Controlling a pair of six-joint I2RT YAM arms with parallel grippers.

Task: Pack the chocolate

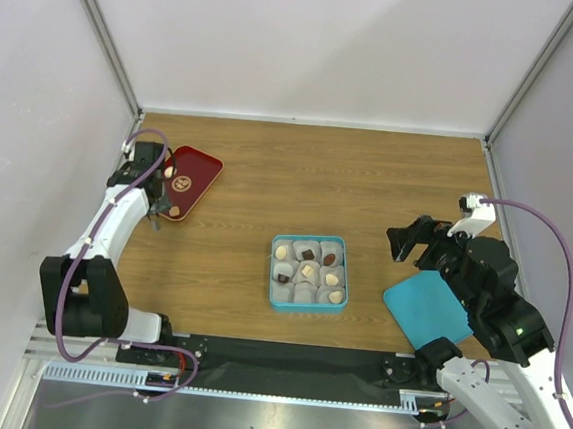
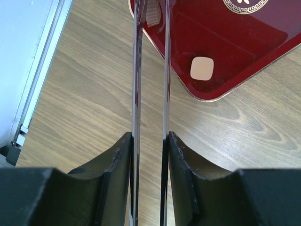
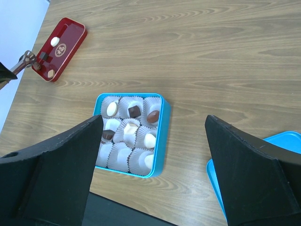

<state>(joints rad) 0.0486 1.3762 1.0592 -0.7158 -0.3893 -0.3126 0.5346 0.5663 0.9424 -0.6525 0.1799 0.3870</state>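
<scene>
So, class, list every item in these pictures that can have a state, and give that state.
blue box: open, seven cups filled, two empty
lid: off, flat on the table
red tray: holds loose chocolates
tongs: held, tips either side of a tan chocolate
left claw: shut on the tongs
right claw: open, empty

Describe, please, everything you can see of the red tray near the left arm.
The red tray is a glossy dark-red rounded rectangle with a thin pale rim and a round gold-and-white emblem. It lies flat on the wooden table at far left, askew to the table's edges. A cream chocolate rests near one corner, and the metal tongs held in the left gripper reach over its rim around a tan chocolate.
</scene>
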